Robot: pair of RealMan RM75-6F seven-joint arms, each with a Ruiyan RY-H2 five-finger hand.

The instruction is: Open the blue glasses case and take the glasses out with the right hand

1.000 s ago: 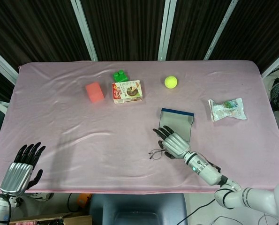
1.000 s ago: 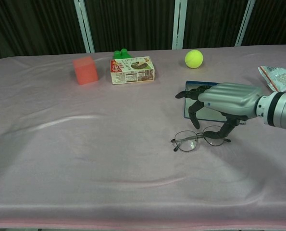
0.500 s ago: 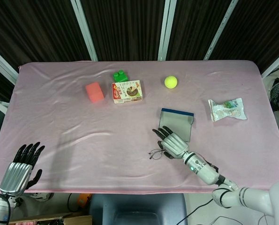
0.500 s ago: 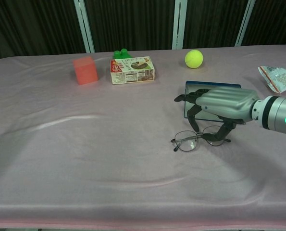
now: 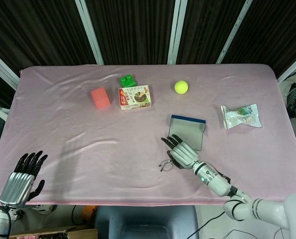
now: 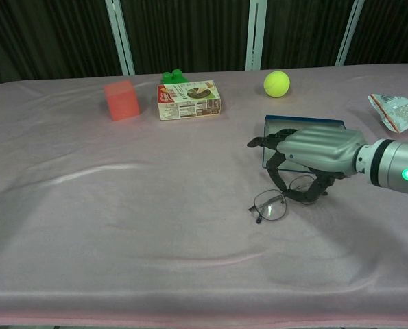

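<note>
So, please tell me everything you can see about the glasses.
The glasses have a thin dark wire frame with clear roundish lenses. They are out of the case and tilted: one lens sits low near the pink cloth, the other is raised under the right hand, whose fingers curl around it. Temples are hidden.

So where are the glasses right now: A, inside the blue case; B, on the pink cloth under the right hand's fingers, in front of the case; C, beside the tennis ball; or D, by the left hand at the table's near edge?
B: the glasses lie on the cloth with the right hand over one lens, just in front of the blue case.
</note>
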